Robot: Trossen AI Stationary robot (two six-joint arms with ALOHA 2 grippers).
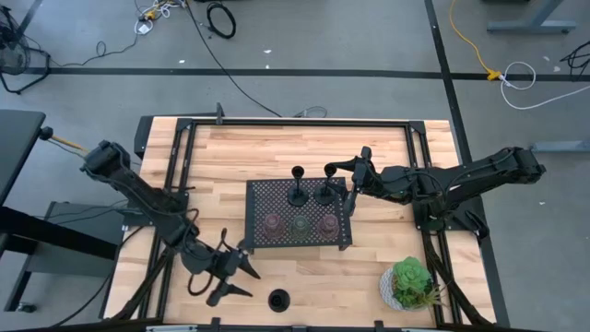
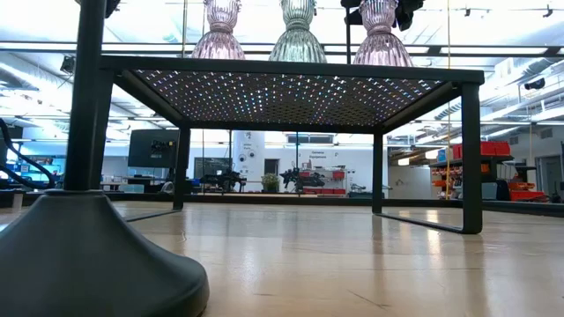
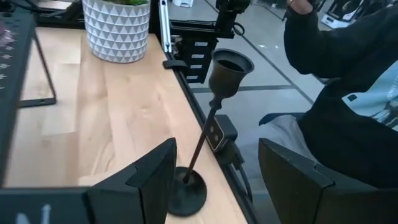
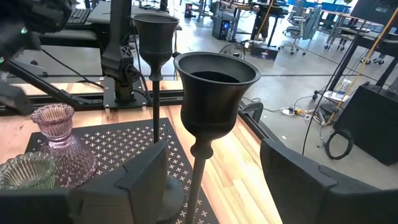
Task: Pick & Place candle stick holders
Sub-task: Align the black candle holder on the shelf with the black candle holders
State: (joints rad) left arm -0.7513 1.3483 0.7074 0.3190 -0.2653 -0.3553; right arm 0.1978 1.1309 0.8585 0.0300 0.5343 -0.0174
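Observation:
A black perforated tray (image 1: 300, 242) stands on legs mid-table. On it stand two black candle stick holders (image 1: 299, 191) (image 1: 327, 192) and, in a row, three glass ones: pink (image 1: 274, 224), green (image 1: 300, 226) and pink (image 1: 328, 224). My right gripper (image 1: 339, 187) is open, one finger on either side of the right black holder's stem (image 4: 198, 168), apart from it. A third black holder (image 1: 278, 299) stands on its disc base (image 3: 186, 191) near the table's near edge. My left gripper (image 1: 251, 284) is open just left of it, its fingers (image 3: 149, 180) held well higher than the base without touching.
A green plant in a white pot (image 1: 410, 284) stands at the near right corner. A seated person (image 3: 348, 93) is just beyond the table's near edge. The black frame rails (image 1: 184, 157) run along the table's sides. The wood is bare left of the tray (image 1: 217, 184).

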